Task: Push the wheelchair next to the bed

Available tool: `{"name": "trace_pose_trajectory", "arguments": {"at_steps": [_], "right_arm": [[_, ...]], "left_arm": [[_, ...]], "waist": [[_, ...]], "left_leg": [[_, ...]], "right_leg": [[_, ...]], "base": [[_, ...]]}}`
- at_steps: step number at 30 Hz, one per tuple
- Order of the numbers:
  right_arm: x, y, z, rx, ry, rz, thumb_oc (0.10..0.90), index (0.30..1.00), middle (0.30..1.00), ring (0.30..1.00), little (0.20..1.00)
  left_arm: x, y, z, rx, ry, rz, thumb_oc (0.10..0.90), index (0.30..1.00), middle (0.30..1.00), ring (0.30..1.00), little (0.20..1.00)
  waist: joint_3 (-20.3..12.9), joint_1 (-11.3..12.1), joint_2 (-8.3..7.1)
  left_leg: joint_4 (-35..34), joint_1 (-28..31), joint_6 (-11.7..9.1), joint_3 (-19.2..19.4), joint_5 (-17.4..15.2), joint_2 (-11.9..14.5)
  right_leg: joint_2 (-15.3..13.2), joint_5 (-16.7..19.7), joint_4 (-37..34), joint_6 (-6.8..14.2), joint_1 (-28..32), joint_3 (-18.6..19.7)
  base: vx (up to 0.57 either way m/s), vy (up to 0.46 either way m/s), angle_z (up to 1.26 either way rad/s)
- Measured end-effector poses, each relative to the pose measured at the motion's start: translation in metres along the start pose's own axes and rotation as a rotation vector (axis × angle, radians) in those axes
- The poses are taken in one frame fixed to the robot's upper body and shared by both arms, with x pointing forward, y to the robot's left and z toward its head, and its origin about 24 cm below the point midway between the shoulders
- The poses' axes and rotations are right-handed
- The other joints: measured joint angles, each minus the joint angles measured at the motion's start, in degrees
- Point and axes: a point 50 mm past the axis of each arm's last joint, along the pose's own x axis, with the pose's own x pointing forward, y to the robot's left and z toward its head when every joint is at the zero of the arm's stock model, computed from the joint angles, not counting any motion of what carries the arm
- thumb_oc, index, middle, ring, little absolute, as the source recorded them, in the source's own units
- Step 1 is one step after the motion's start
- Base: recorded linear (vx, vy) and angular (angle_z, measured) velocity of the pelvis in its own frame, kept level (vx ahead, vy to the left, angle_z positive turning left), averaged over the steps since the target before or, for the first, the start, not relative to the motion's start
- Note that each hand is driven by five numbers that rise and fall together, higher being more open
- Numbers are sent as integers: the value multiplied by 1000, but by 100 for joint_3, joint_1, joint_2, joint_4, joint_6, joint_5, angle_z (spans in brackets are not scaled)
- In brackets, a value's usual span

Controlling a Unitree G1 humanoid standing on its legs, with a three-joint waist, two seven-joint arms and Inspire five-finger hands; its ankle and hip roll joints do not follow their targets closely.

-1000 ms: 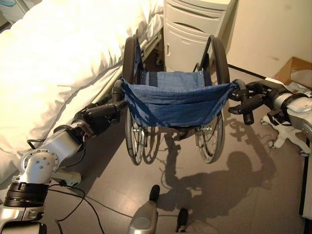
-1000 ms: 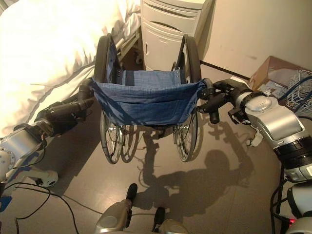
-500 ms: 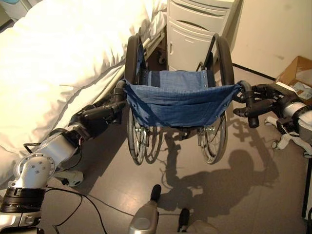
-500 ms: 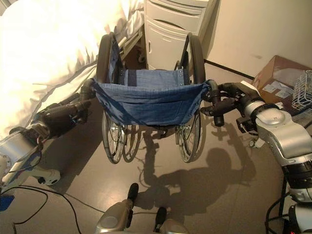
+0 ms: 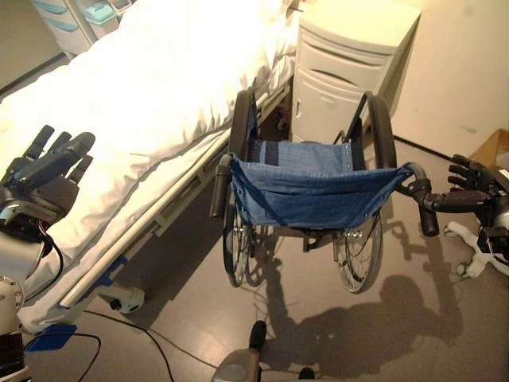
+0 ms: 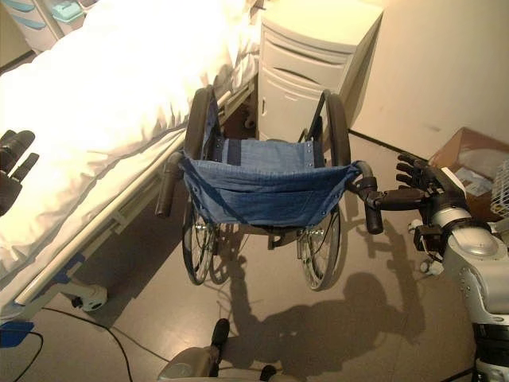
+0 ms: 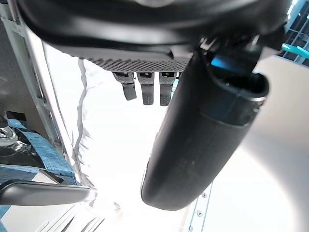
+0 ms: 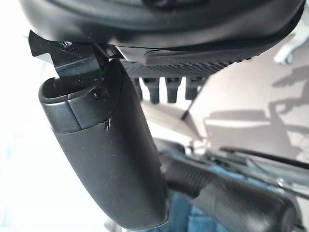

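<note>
The wheelchair (image 5: 306,191), with a blue cloth back and black wheels, stands beside the white bed (image 5: 143,95), facing a white bedside cabinet. My left hand (image 5: 44,171) is raised over the bed's edge, open, well to the left of the wheelchair's left push handle (image 5: 220,187). My right hand (image 5: 473,187) is open just right of the right push handle (image 5: 428,215), its thumb reaching toward the grip. In the right wrist view that handle (image 8: 231,198) lies past the straight thumb, not clasped.
The white bedside cabinet (image 5: 342,72) stands right in front of the wheelchair. A cardboard box (image 6: 469,159) and a white wire basket (image 6: 501,187) sit by the wall on the right. Pale drawers (image 5: 79,16) stand beyond the bed. Grey floor lies behind the wheelchair.
My left hand has let go of the left handle and lifted away to the left, open. My right hand has opened off the right handle. The view has shifted upward.
</note>
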Motion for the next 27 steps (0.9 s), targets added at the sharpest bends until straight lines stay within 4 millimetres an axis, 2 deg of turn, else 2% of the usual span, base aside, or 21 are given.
{"name": "trace_pose_trajectory", "arguments": {"at_steps": [5, 8, 10, 12, 15, 18, 20, 21, 22, 24, 25, 26, 27], "right_arm": [[-11, -27, -15, 51, 32, -195, 800, 900, 900, 900, 900], [-24, -50, -27, 69, 61, -367, 800, 900, 900, 900, 900], [-39, -72, -37, 70, 88, -526, 800, 900, 900, 900, 900], [-46, -80, -41, 70, 99, -590, 800, 900, 900, 900, 900], [-56, -78, -62, 85, 139, -617, 800, 900, 900, 900, 900], [-66, -68, -98, 109, 247, -629, 800, 900, 900, 900, 900], [-70, -58, -138, 89, 396, -661, 800, 900, 900, 900, 900], [-71, -55, -152, 70, 452, -665, 800, 900, 900, 900, 900], [-78, -46, -186, 54, 603, -662, 800, 900, 900, 900, 900], [-94, -26, -231, 41, 799, -639, 800, 900, 900, 900, 900], [-102, -12, -249, 41, 882, -628, 800, 900, 900, 900, 900], [-106, -7, -255, 43, 914, -621, 800, 900, 900, 900, 900], [-120, 17, -276, 89, 1028, -578, 800, 900, 900, 900, 900]], "left_arm": [[-6, 18, -11, 33, 52, 62, 800, 900, 900, 900, 900], [-12, 30, -22, 48, 113, 98, 800, 900, 900, 900, 900], [-16, 38, -36, 31, 170, 120, 800, 900, 900, 900, 900], [-22, 46, -46, 21, 214, 145, 800, 900, 900, 900, 900], [-37, 65, -76, -31, 307, 209, 800, 900, 900, 900, 900], [-49, 80, -107, -64, 407, 260, 800, 900, 900, 900, 900], [-56, 98, -135, -83, 495, 334, 800, 900, 900, 900, 900], [-55, 102, -144, -81, 527, 353, 800, 900, 900, 900, 900], [-63, 119, -168, -56, 622, 436, 800, 900, 900, 900, 900], [-85, 143, -202, -4, 747, 566, 800, 900, 900, 900, 900], [-96, 151, -217, 23, 796, 612, 800, 900, 900, 900, 900], [-100, 153, -223, 31, 814, 628, 800, 900, 900, 900, 900], [-117, 157, -244, 70, 898, 657, 800, 900, 900, 900, 900]], "waist": [[-57, -9, -77], [-62, -23, -77], [-79, -44, -64], [-106, -123, -52], [-323, -276, -19], [-366, -353, 10], [-473, -383, 47], [-531, -381, 57], [-686, -386, 89], [-764, -408, 140], [-777, -409, 156], [-781, -409, 160], [-782, -397, 163]], "left_leg": [[-22, 15, 0, 64, 0, -14], [-31, 38, -2, 148, -1, -14], [-37, 41, -11, 189, -8, -18], [-39, 45, -27, 294, -18, -11], [-59, 6, -28, 352, -20, -1], [-59, -2, -29, 459, -21, 19], [-77, -16, -10, 470, -36, 23], [-80, -19, -10, 471, -36, 23], [-127, -19, -21, 485, -28, 26], [-135, -8, -29, 499, -19, 24], [-135, 1, -37, 496, -12, 24], [-135, 12, -56, 494, 6, 25], [-135, 25, -54, 474, 25, 24]], "right_leg": [[-34, -44, -3, 70, -3, 35], [-57, -73, -8, 116, -5, 139], [-82, -107, -20, 169, -12, 172], [-98, -129, -24, 204, -32, 262], [-111, -145, -26, 228, -114, 307], [-117, -164, -34, 251, -134, 309], [-114, -170, -35, 245, -142, 307], [-116, -170, -35, 245, -144, 306], [-119, -170, -35, 245, -169, 306], [-125, -170, -35, 246, -166, 304], [-124, -170, -35, 246, -163, 305], [-123, -170, -35, 246, -162, 305], [-120, -170, -35, 246, -159, 292]], "base": [[10, -20, -6], [8, -39, -14], [2, -37, -15], [10, -21, -21], [0, -10, -21], [7, 5, -19], [36, 11, -6], [0, 0, 0], [0, 0, 0], [0, 0, 0], [0, 0, 0], [0, 0, 0], [19, 20, 4]]}}
